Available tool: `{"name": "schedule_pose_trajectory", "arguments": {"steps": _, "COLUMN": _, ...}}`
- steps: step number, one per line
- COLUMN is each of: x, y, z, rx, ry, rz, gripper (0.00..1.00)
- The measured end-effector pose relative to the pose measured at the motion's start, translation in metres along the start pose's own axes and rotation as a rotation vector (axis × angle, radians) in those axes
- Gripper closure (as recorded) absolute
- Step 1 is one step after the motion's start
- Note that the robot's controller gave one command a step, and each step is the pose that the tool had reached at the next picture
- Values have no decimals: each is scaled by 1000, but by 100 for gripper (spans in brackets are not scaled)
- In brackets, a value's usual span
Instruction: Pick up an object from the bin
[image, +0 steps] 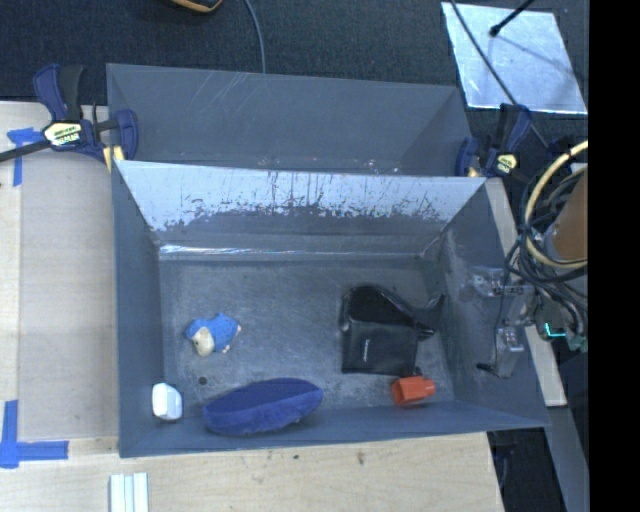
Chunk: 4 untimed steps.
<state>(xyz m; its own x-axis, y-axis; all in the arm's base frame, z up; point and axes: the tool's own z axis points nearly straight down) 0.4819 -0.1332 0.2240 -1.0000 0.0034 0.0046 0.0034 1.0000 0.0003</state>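
A thin cable (262, 45) curves over the dark floor (350, 40), near what may be a pale grey sheet (520, 65).

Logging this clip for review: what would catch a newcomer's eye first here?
The black pouch-like thing right of the middle of the bin stands out most, with a small orange-red block by its front right corner. Along the front wall lies a big blue oval pad; the gripper hangs over the right wall.

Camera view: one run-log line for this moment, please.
gripper: by right wall of grey metal bin, clear of objects | nearest: small red-orange block, black bulky object | floor left: dark blue oval pad, white cap, blue-and-cream toy
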Motion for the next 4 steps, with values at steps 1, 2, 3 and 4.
{"name": "schedule_pose_trajectory", "arguments": {"steps": 1, "x": -14, "y": 39, "z": 138, "rx": 3, "ry": -16, "rz": -187, "gripper": 0}}
{"name": "schedule_pose_trajectory", "arguments": {"steps": 2, "x": -47, "y": 122, "z": 147, "rx": 2, "ry": -19, "rz": -46, "gripper": 0}}
{"name": "schedule_pose_trajectory", "arguments": {"steps": 3, "x": -51, "y": 123, "z": 142, "rx": -2, "ry": -34, "rz": -48, "gripper": 100}}
{"name": "schedule_pose_trajectory", "arguments": {"steps": 4, "x": -60, "y": 135, "z": -21, "rx": 1, "ry": -18, "rz": -54, "gripper": 100}}
